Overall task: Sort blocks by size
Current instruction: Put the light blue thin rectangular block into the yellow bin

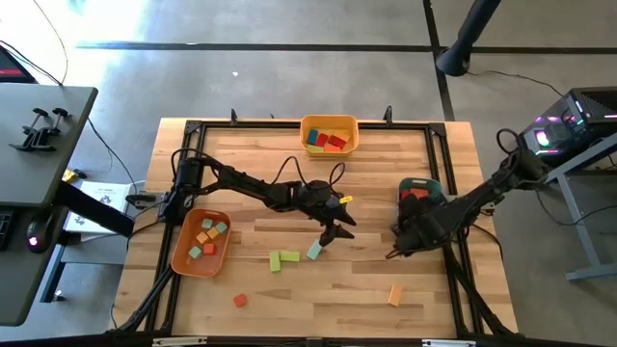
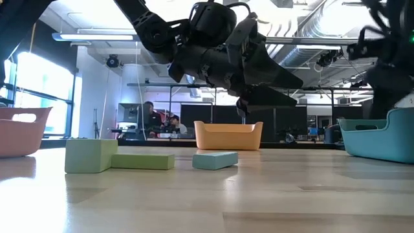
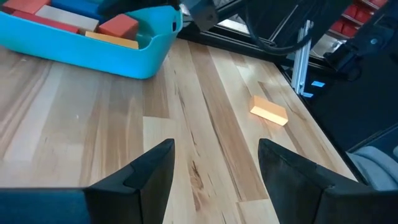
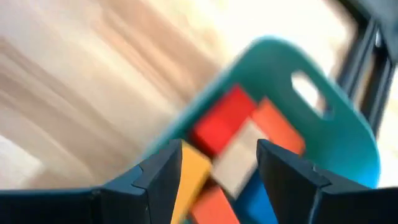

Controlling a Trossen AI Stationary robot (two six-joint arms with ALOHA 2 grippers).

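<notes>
High view puts the left hand (image 1: 333, 234) hovering mid-counter, fingers spread and empty, just above the pale teal block (image 1: 314, 251) that lies beside two light green blocks (image 1: 282, 258). I'd guess that teal one is the next pick: come straight down, straddle its short sides, and don't nudge the green neighbours. More strays sit near the front edge, a small red cube (image 1: 239, 301) to the left and an orange bar (image 1: 394, 294) to the right.

The right hand (image 1: 410, 229) hangs by the teal tray (image 1: 421, 185). Its wrist view looks right down into that tray onto red, orange and blue blocks; its fingers stand apart with most likely a block between them.

Low view gives what the overhead can't: clear air between the left hand and the teal block, so no contact yet. Both it and the overhead show the orange tray (image 1: 182, 256) of little cubes and the yellow tray (image 1: 330, 147) at the far edge of the counter (image 1: 366, 289).
</notes>
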